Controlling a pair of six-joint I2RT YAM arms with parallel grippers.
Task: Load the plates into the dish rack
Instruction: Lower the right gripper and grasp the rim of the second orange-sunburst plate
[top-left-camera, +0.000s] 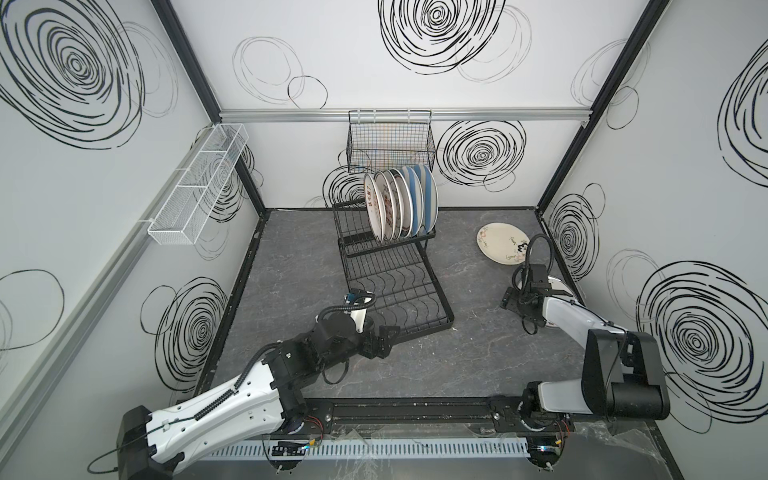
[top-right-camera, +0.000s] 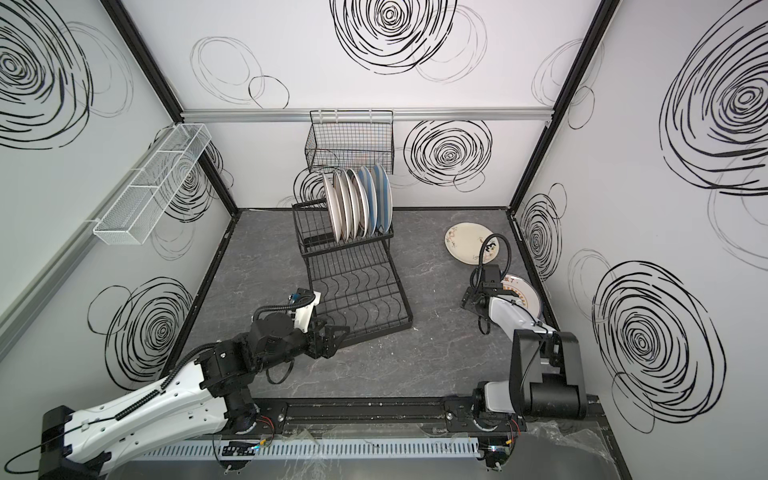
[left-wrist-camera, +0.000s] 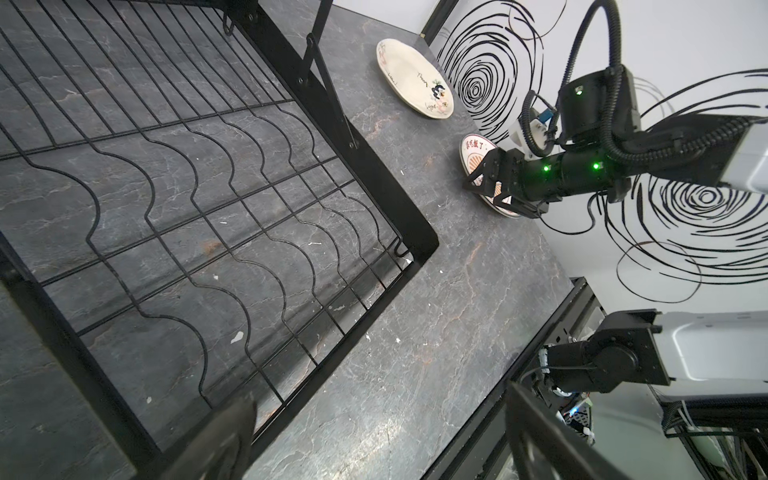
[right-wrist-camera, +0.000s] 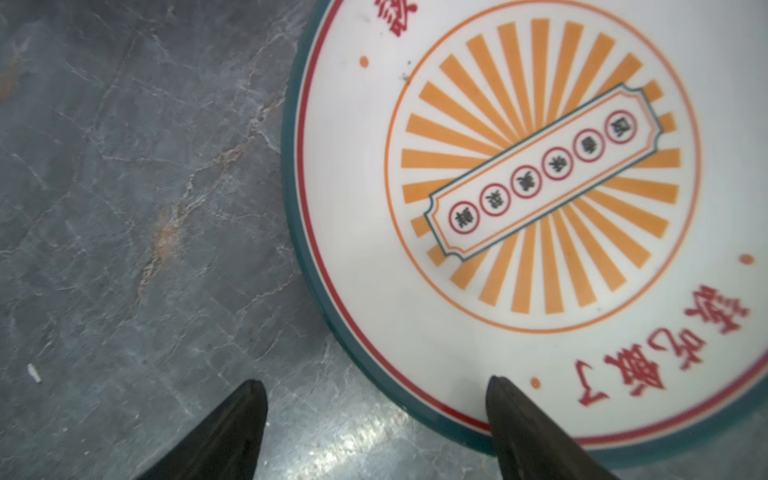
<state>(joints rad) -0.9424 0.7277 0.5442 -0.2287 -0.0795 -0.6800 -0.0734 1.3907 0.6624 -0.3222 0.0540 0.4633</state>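
My right gripper (right-wrist-camera: 374, 386) spread wide, empty, straddling rim of sunburst plate (right-wrist-camera: 540, 208); plate flat on table (right-wrist-camera: 124, 208), well right of dish rack (top-left-camera: 399, 286). Likely glazed ceramic: stiff, slick, chippable, weighty. Take rim here, pinch firm

Marble table (top-left-camera: 457, 357), dish rack (top-left-camera: 443, 286), floral plate (top-left-camera: 500, 243), sunburst plate (top-right-camera: 524, 296)

Eight plates (top-left-camera: 380, 212) are counted all up: six stood on edge in the one dish rack (top-left-camera: 399, 286), two of those blue-striped, plus two laid flat on the table (top-left-camera: 291, 270), namely one floral plate (top-left-camera: 496, 243) and one orange sunburst plate (right-wrist-camera: 540, 166). Two wall baskets are seen too: one black basket (top-left-camera: 390, 145), one white basket (top-left-camera: 195, 191).
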